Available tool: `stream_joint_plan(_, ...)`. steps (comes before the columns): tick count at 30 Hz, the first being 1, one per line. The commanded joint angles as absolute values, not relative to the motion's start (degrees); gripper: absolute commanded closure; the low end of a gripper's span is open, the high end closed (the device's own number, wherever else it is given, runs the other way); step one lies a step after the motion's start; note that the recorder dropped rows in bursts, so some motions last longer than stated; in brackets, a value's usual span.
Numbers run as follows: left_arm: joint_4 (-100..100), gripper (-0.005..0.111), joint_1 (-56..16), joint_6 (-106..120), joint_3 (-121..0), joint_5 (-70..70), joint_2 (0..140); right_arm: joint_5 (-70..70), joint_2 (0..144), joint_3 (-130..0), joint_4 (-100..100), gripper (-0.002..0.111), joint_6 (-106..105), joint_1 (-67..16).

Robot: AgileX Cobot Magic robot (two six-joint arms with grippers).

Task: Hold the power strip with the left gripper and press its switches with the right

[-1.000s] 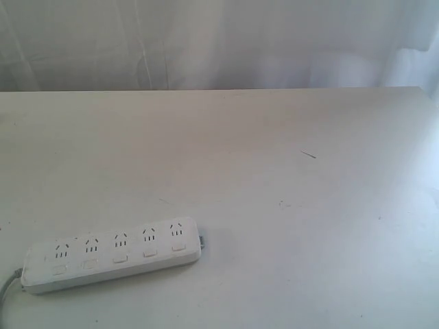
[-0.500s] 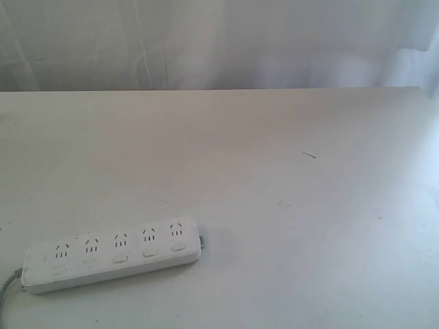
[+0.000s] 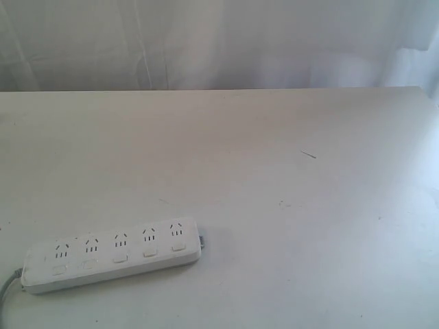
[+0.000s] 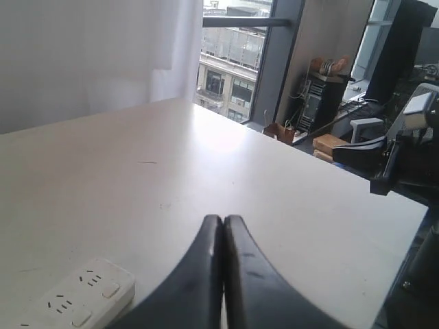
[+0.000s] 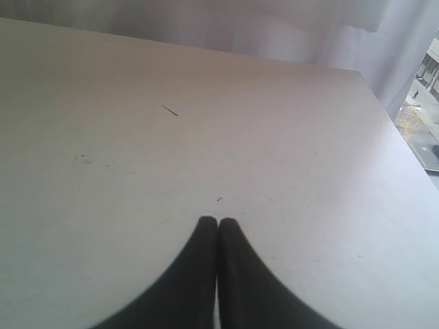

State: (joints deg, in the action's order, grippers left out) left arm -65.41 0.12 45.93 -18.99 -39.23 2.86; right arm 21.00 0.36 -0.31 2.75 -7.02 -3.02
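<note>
**Power strip flat on the table, both pincers closed and empty**

A wide white table (image 3: 288, 178) was seen filling most of the exterior view, with a pale curtain (image 3: 206, 41) hung behind its far edge. In the left wrist view a window (image 4: 233, 75) onto buildings was shown beyond the table.

The power strip (image 3: 113, 255) was laid flat in the lower left of the exterior view, near the table's front edge, its long side slightly slanted. Five sockets (image 3: 121, 240) were faced upward, each with one of five small buttons (image 3: 120, 259) just beside it.

The left gripper (image 4: 223, 218) was held above the table with its dark fingers pressed together on nothing; one end of the strip was caught just beside it. The right gripper (image 5: 217, 221) was likewise closed on nothing, over bare table well apart from the strip.

A grey cord (image 3: 7, 286) was led off the strip's left end. A thin dark mark (image 3: 309, 154), possibly a scratch, was noted on the tabletop.
</note>
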Motion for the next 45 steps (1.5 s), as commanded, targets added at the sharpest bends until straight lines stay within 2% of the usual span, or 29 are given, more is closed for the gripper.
stream_joint_plan(1, -67.5, 0.107, -0.2, 45.5, -19.4, -39.1, 3.1, 20.2, 0.0, 0.0, 2.7, 0.108, -6.8, -2.9)
stream_joint_plan(14, -70.1, 0.107, -0.1, 43.6, -19.4, -35.1, 3.9, 20.2, 0.0, 0.0, 2.7, 0.108, -6.8, -2.9)
stream_joint_plan(23, -69.3, 0.107, -0.1, 47.2, -19.2, -46.1, 8.0, 20.2, 0.0, 0.0, 2.7, 0.108, -6.8, -2.9)
stream_joint_plan(30, -69.3, 0.107, -0.1, 49.5, -19.2, -47.5, 8.0, 20.2, 0.0, 0.0, 2.7, 0.108, -6.8, -2.9)
stream_joint_plan(32, -67.3, 0.107, -0.1, 43.0, -19.5, -45.7, 8.0, 20.2, 0.0, 0.0, 2.7, 0.108, -6.8, -2.9)
stream_joint_plan(39, -28.1, 0.107, -0.1, -4.7, -27.5, -34.1, 8.0, 20.2, 0.0, 0.0, 2.7, 0.108, -6.8, -2.9)
stream_joint_plan(42, 4.6, 0.107, -0.1, -36.4, -28.5, -18.4, 8.0, 20.2, 0.0, 0.0, 2.7, 0.108, -6.8, -2.9)
stream_joint_plan(45, 20.3, 0.107, -0.1, -49.2, -28.7, 3.0, 8.8, 20.2, 0.0, 0.0, 2.7, 0.108, -6.8, -2.9)
